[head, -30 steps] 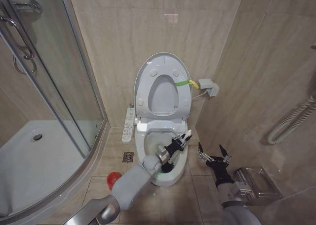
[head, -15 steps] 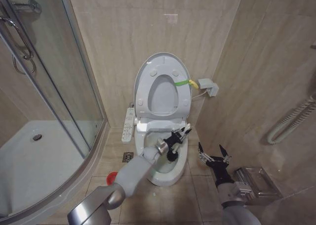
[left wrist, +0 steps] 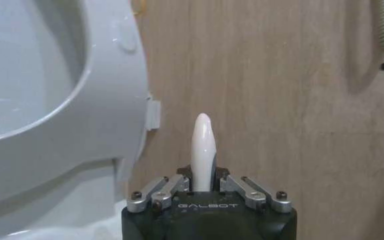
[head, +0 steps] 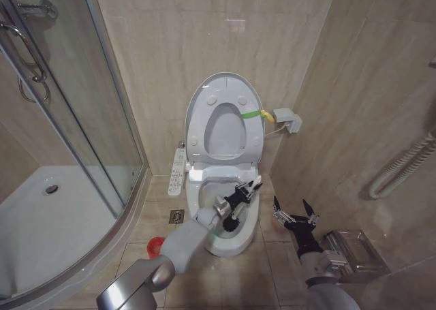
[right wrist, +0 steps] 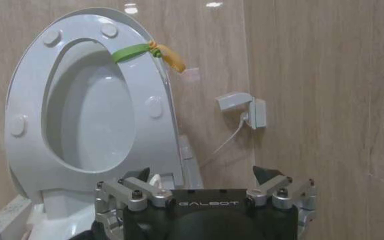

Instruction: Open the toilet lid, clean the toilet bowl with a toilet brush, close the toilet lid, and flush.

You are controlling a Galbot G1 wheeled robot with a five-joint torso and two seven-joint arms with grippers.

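Observation:
The toilet lid (head: 204, 104) stands raised against the wall with the ring seat folded up against it, and a green-yellow strap (head: 252, 113) hangs at its edge. Below it the toilet bowl (head: 251, 218) lies uncovered. My left gripper (head: 246, 191) reaches over the bowl, shut on the toilet brush, whose dark head (head: 230, 223) is down inside. In the left wrist view the brush's pale handle (left wrist: 203, 140) sticks out from my left gripper (left wrist: 203, 182). My right gripper (head: 294, 217) hovers open to the right of the bowl. The right wrist view shows my right gripper (right wrist: 202, 176) facing the lid (right wrist: 38, 80).
A red cup (head: 157, 244) sits on the floor left of the toilet, near a floor drain (head: 177, 216). The button panel (head: 177, 172) runs along the bowl's left side. A glass shower enclosure (head: 75, 140) is at left, a wall box (head: 288, 120) and a metal holder (head: 351, 252) at right.
My left arm pushed the brush head toward the back of the bowl, then drew it slightly forward again. The right gripper has stayed where it was.

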